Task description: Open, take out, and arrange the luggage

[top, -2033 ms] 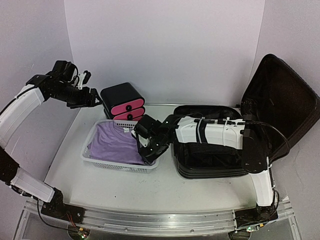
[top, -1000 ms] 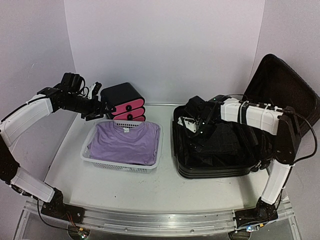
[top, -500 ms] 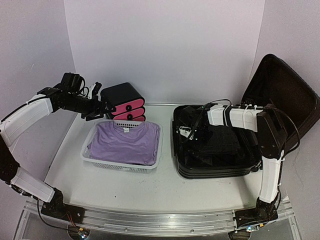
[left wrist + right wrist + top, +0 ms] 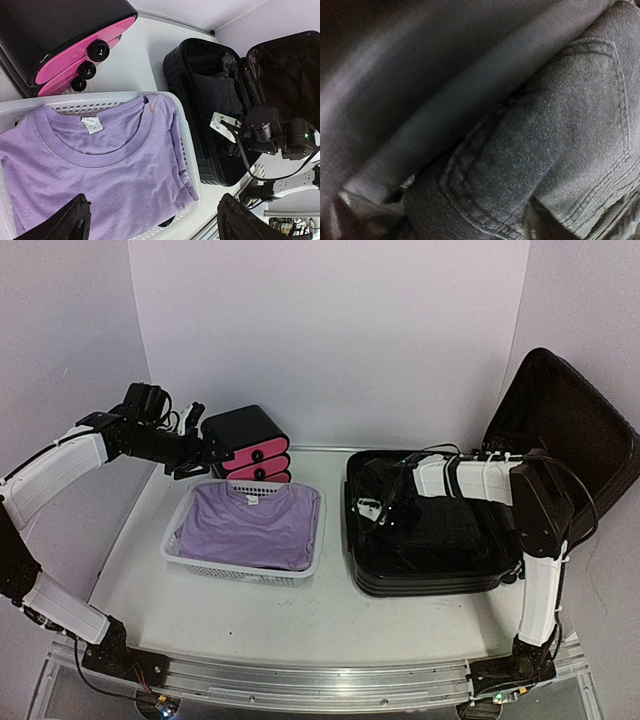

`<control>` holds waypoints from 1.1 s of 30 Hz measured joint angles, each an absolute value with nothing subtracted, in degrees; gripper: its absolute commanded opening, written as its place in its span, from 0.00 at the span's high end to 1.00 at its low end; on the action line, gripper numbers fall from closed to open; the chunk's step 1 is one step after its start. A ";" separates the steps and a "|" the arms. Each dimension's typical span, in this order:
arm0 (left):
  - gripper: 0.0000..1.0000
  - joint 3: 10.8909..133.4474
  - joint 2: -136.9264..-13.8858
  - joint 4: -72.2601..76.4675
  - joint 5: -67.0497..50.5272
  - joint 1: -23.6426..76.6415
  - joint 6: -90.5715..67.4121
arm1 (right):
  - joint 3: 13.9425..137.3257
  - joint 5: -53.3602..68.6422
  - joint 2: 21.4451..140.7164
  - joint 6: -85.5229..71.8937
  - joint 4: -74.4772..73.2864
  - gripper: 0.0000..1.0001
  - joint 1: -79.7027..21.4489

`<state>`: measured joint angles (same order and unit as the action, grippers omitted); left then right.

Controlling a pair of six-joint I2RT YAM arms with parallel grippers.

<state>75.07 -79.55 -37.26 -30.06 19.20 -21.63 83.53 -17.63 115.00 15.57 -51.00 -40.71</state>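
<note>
Top view. Logged the large black ribbed hard-shell suitcase [image 4: 430, 582] lying on the right half of the table [image 4: 300, 615], already open, with lid [image 4: 560, 430] leaning back to the right. Spotted the right gripper [image 4: 384, 508] reaching low into the shell's left part, down at a folded dark grey denim garment [image 4: 448, 525]. Cannot tell from here whether released or clenched. Marked the left gripper [image 4: 190, 443] hovering well apart from the suitcase, just beside a small black box with 3 pink drawers [image 4: 240, 430], above the far corner of a white mesh plastic basket [image 4: 235, 573] holding a folded purple T-shirt [image 4: 245, 525].

Left wrist view. Looked down past 2 dark fingertips [image 4: 75, 222] spread wide with nothing between: released, empty. Confirmed shirt in basket, denim inside the suitcase.

Right wrist view. Filled at lower right with denim seams and stitching, at upper left with a smooth dark surface, very close. Made out no fingers, so cannot judge the grip.

Judgement. Rated the opening as done and the take-out step as in hand, denim next. Next move: pinch a firm fold of the thick cloth, lift clear of the suitcase rim, carry left, lay flat beside or on the shirt
</note>
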 measured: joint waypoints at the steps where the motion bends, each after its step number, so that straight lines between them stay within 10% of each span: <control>1: 0.12 75.24 -79.64 -37.12 -30.09 19.20 -21.80 | 83.26 -17.61 114.78 15.68 -50.81 0.51 -40.75; 19: 0.12 76.95 -81.08 -36.91 -30.52 20.86 -24.16 | 80.14 -16.36 108.29 18.11 -44.62 0.71 -39.18; 33: 0.12 79.48 -83.77 -36.93 -31.83 24.10 -25.50 | 78.72 -9.37 106.39 18.65 -43.42 0.49 -35.31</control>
